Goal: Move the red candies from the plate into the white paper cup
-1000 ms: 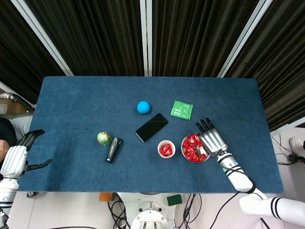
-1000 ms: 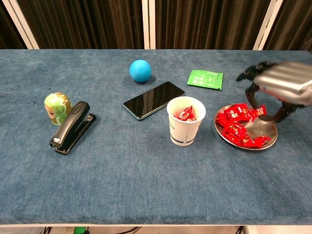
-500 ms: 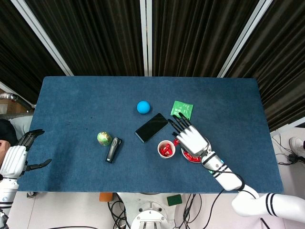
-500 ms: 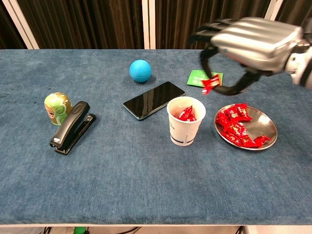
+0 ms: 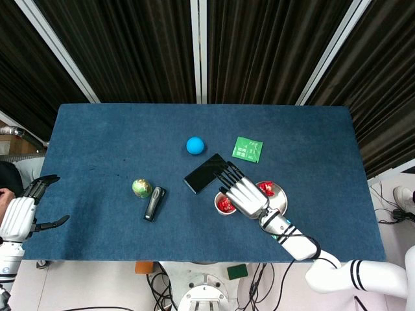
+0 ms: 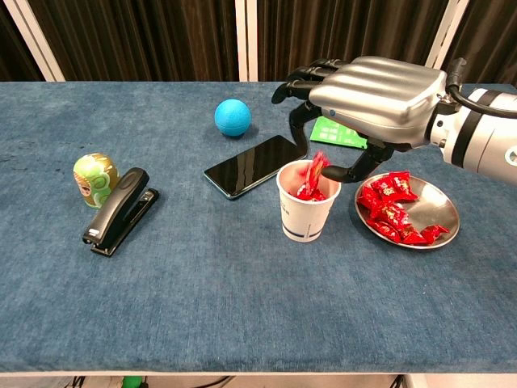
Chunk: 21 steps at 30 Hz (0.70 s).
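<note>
Left robot hand [image 5: 23,217]: off the bench's left edge, well apart from everything; fingers apart, holding nothing; seen in the head view only.
Egg [image 6: 94,179]: green, patterned, on the bench [image 6: 202,283] at far left.
Stapler [image 6: 120,211]: black, touching or just beside the egg, long axis running toward the bench's front left.
Ball [image 6: 233,116]: blue, toward the back of the bench.
Phone [image 6: 255,166]: black, face up, lying aslant between ball and cup.
Cup [image 6: 308,202]: white paper, upright, just left of the plate; red candies already sit inside.
Candy [image 6: 315,170]: one red piece at the cup's mouth, blurred, directly under the right hand's fingertips; whether it is pinched or already loose cannot be told.
Right robot hand [image 6: 373,105]: palm down over the cup, fingers [image 6: 300,84] curled downward over the rim, thumb below toward the plate side.
Packet [image 6: 332,132]: green, flat, partly hidden behind the right hand in the chest view.
Plate [image 6: 443,212]: metal, right of the cup, with a heap of red candies [image 6: 391,208] on its left half and bare metal on its right.
Key relation: the heap lies to the right of the right hand and below it, just beside the cup; the right hand is by far the nearer.
Judgement: this piece looks about delivered; the next reach would be a short swing right and down to the plate.
</note>
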Tool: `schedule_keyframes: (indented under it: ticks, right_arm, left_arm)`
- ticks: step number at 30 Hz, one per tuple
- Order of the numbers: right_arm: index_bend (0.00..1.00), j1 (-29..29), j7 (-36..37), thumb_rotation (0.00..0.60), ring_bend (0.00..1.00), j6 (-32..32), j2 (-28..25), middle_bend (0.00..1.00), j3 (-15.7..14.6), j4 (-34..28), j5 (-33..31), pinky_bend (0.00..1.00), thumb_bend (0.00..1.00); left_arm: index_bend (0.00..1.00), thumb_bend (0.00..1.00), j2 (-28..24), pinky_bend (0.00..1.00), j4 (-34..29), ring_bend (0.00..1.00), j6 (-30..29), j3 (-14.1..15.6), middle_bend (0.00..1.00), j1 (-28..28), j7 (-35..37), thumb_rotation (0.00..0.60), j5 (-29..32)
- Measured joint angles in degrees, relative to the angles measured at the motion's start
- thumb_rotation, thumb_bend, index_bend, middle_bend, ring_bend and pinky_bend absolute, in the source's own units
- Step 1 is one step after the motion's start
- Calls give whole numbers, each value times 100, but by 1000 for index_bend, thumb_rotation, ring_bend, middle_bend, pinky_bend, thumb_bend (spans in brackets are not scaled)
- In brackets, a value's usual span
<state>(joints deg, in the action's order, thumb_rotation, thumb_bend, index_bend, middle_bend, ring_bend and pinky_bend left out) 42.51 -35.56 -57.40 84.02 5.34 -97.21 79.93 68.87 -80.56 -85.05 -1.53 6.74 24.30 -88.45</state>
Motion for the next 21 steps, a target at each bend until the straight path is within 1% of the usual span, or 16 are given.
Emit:
schedule_keyframes:
  ticks: [7,12,16,21]
  right_arm:
    - [362,-56,70,600,0,-156,-63,75,-26,-32,127,0,303]
    - [364,-253,199,600,0,-438,-324,75,-26,-25,138,0,304]
    - [364,-375,267,600,0,-411,-482,75,-73,166,-88,0,303]
    - [364,-487,403,600,0,-246,-518,75,-194,535,-308,0,303]
  left_arm:
    - [185,96,9,249,13,125,-3,6,155,-12,10,600,8]
    - [186,95,15,249,20,125,-3,15,155,-11,20,600,-7]
    - [186,94,33,249,18,125,-17,18,155,-11,17,600,-24]
    - [185,95,45,249,10,126,10,33,155,-2,-19,600,-34]
